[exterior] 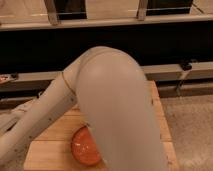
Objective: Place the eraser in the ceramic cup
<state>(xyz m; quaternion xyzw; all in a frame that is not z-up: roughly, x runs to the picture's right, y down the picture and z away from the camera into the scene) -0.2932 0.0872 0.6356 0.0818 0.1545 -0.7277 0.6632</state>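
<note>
**Over the cup, an arm hides the work**

Nearest, just right of the cup (pixel 84 147) and covering part of it, the grey arm (pixel 115 110) fills the view. The gripper is out of sight, probably behind that arm near the cup, and I cannot tell whether it is released or clenched. The eraser does not show either. By its kind it should be light, slightly soft and grippy, best pinched across its narrow sides. The cup is glossy, hard and breakable, its contents hidden. Under the cup lies the board (pixel 50 150). Beyond the cup runs a rail (pixel 30 79).
</note>
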